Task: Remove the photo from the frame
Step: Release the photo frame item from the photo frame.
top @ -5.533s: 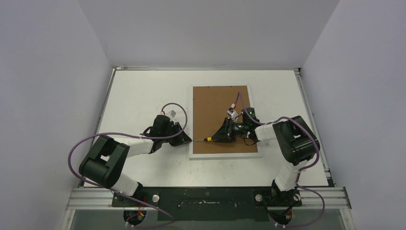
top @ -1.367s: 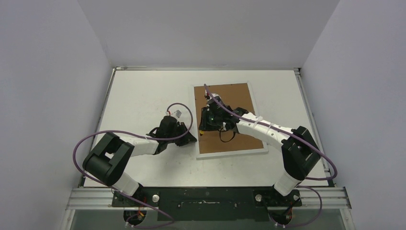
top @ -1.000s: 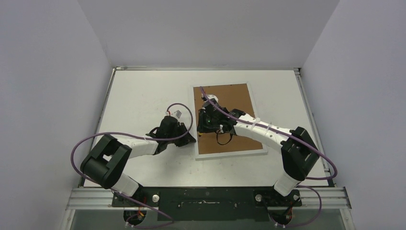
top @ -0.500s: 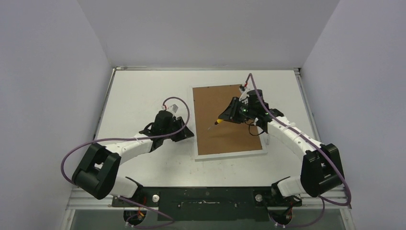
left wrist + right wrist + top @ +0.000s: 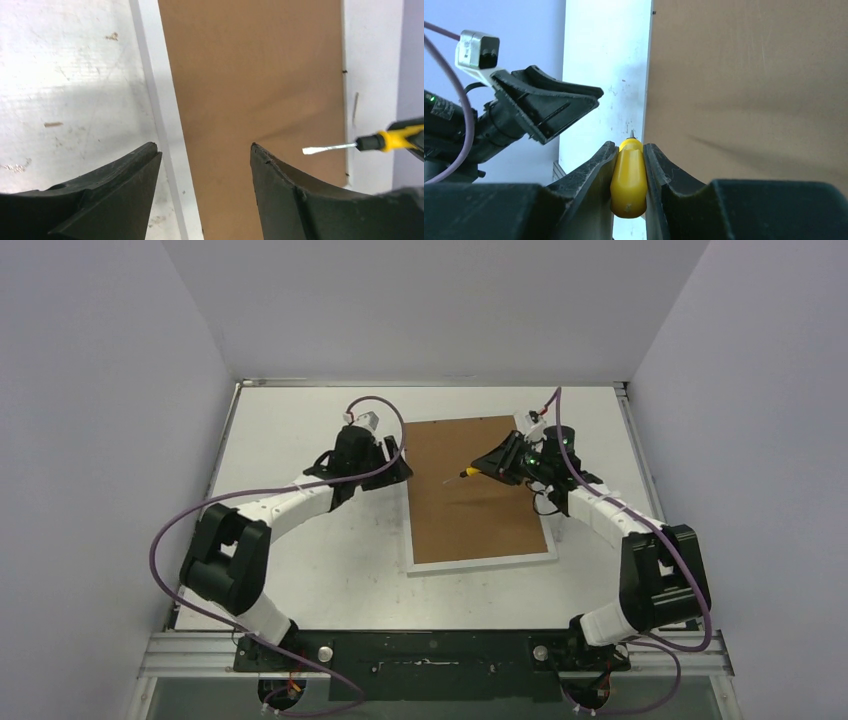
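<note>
The frame (image 5: 482,561) lies face down on the table, its brown backing board (image 5: 472,508) up; the photo is hidden beneath it. My left gripper (image 5: 398,466) hovers at the frame's far left edge. In the left wrist view the left gripper (image 5: 202,150) is open and empty, straddling the white border (image 5: 167,125) and the board (image 5: 250,75). My right gripper (image 5: 493,464) hangs over the board's far right part, shut on the handle of a yellow screwdriver (image 5: 629,175), whose blade (image 5: 330,148) points left, held above the board.
White table (image 5: 300,430) with scuffed bare surface left of the frame. Grey walls close in on three sides. A metal rail (image 5: 430,650) runs along the near edge by the arm bases. A small dark tab (image 5: 653,12) sits on the board's edge.
The left gripper slid toward the far end of the frame's left edge and opened. The right arm swung from the board's left side to its far right, lifting the screwdriver.
</note>
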Robot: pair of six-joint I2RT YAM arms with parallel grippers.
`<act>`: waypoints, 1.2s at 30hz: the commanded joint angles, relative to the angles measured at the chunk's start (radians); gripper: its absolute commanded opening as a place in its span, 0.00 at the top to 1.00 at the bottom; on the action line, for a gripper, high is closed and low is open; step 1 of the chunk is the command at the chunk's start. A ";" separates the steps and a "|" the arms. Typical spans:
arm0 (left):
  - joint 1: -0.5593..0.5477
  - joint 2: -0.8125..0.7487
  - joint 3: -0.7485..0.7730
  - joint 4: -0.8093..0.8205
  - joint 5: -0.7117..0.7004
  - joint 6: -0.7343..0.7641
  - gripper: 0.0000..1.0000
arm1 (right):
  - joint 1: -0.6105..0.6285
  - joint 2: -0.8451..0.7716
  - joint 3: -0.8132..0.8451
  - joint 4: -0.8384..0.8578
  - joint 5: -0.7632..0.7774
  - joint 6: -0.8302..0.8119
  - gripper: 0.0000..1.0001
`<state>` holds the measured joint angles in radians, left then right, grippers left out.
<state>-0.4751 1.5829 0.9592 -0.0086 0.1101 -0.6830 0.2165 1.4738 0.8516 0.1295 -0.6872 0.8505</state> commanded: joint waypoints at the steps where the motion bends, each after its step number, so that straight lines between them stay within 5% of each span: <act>1: 0.010 0.095 0.121 -0.065 -0.077 0.075 0.40 | -0.012 0.001 -0.016 0.170 0.031 0.027 0.95; 4: 0.015 0.166 0.176 -0.087 -0.081 0.088 0.52 | -0.016 0.005 -0.021 0.185 0.063 0.017 0.95; 13: 0.034 0.308 0.300 -0.122 -0.074 0.105 0.48 | -0.019 0.114 -0.010 0.332 0.084 0.066 0.95; 21: 0.043 0.400 0.382 -0.151 -0.056 0.126 0.58 | -0.015 0.254 -0.014 0.581 0.100 0.158 0.95; 36: 0.010 0.407 0.361 -0.226 -0.017 0.166 0.76 | 0.056 0.480 0.073 0.771 0.148 0.205 0.95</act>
<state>-0.4408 2.0232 1.3399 -0.1719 0.0845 -0.5575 0.2413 1.9221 0.8917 0.7132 -0.5533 1.0309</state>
